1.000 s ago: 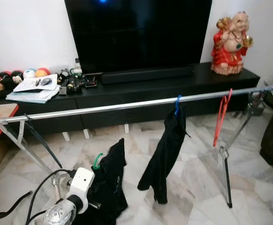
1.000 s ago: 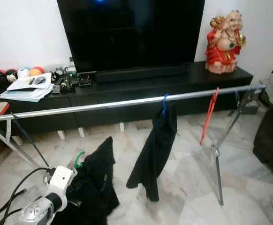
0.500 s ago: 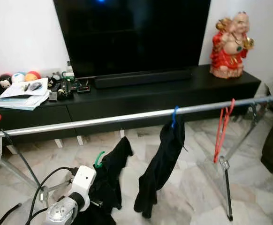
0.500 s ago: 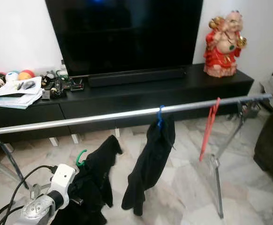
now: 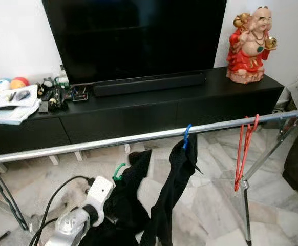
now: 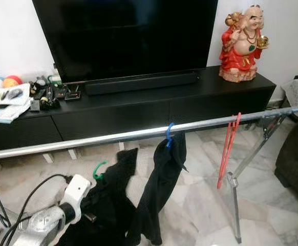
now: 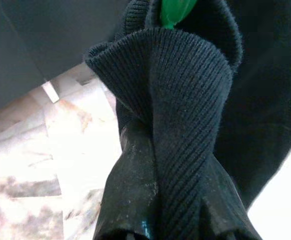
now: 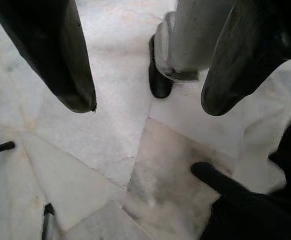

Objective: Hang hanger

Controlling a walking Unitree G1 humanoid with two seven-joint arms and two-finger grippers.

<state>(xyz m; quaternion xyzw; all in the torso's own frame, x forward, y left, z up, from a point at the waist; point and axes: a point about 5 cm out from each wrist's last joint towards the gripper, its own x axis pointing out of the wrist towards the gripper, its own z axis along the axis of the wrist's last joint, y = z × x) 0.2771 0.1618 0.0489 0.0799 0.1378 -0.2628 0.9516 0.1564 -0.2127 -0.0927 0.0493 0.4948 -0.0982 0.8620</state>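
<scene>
Left eye view: a silver rail (image 5: 139,138) crosses the room in front of a black TV cabinet (image 5: 139,110). A blue hanger (image 5: 187,132) hooks over the rail and carries a black garment (image 5: 173,189); farther along, toward the robot's right, an empty red hanger (image 5: 243,151) hangs from the same rail. Below the rail, on the robot's left, the left hand (image 5: 110,218) holds up a second black garment (image 5: 131,200) on a green hanger (image 5: 119,171), whose hook sits under the rail and apart from it.

Right eye view: the same layout, with a red figurine (image 6: 239,43) on the cabinet behind the rail.

Left wrist view: the left hand's fingers (image 7: 130,200) are clamped on a fold of the knitted garment, just beneath the green hanger's neck.

Right wrist view: the right hand (image 8: 145,107) hangs over the marble floor (image 8: 60,165), well below the rail, fingers spread apart and holding nothing.
</scene>
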